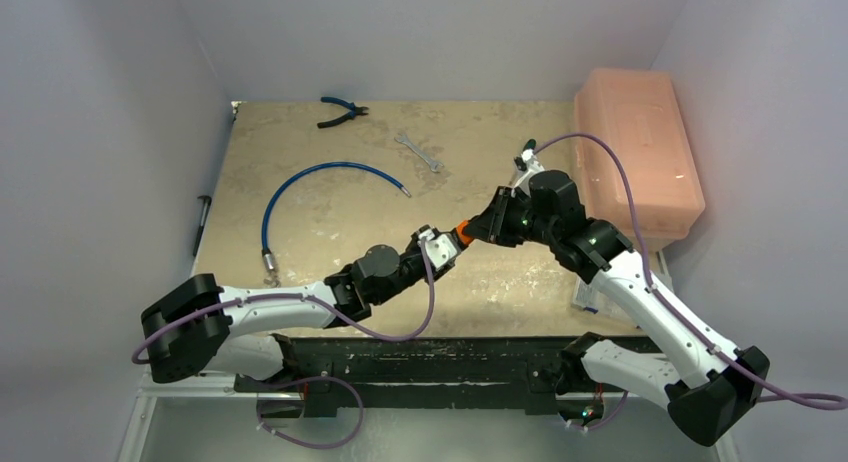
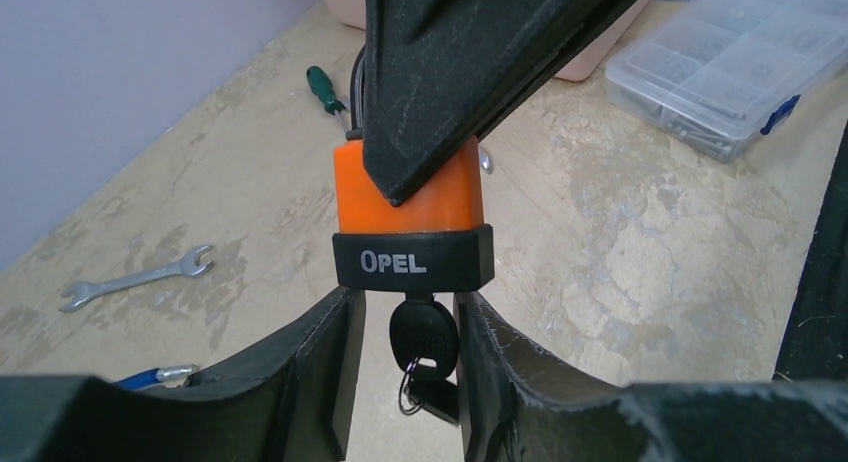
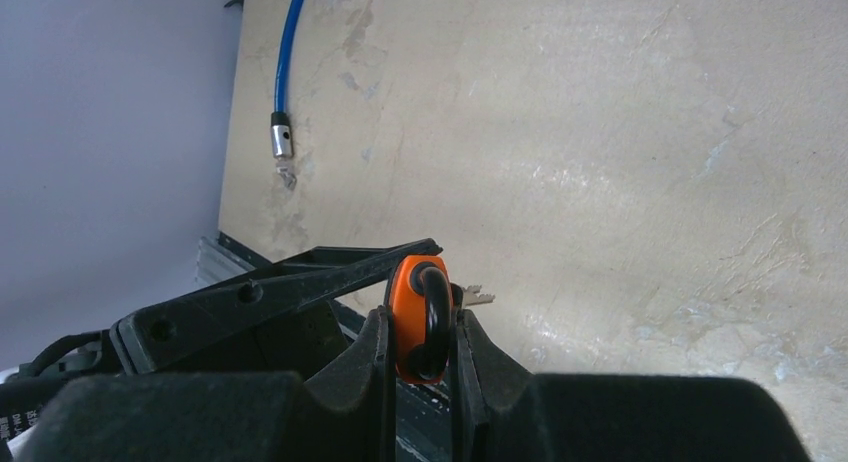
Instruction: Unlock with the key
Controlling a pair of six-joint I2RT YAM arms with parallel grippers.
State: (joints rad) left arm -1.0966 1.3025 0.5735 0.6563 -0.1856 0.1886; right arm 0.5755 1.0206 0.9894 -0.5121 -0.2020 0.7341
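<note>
An orange padlock (image 1: 463,232) with a black base marked OPEL (image 2: 410,197) hangs above the table between the two arms. My right gripper (image 3: 420,322) is shut on its body, and the black shackle (image 3: 435,312) sits between the fingers. A black-headed key (image 2: 424,337) sticks out of the base, with a second key (image 2: 440,402) dangling from its ring. My left gripper (image 2: 407,302) straddles the key head, jaws open. The right finger (image 2: 480,352) is close against the head, and a gap shows on the left side.
A pink box (image 1: 635,152) stands at the back right, with a clear parts organiser (image 2: 730,67) near it. A wrench (image 1: 418,152), a blue cable (image 1: 300,182), pliers (image 1: 342,110) and a green screwdriver (image 2: 325,87) lie on the table.
</note>
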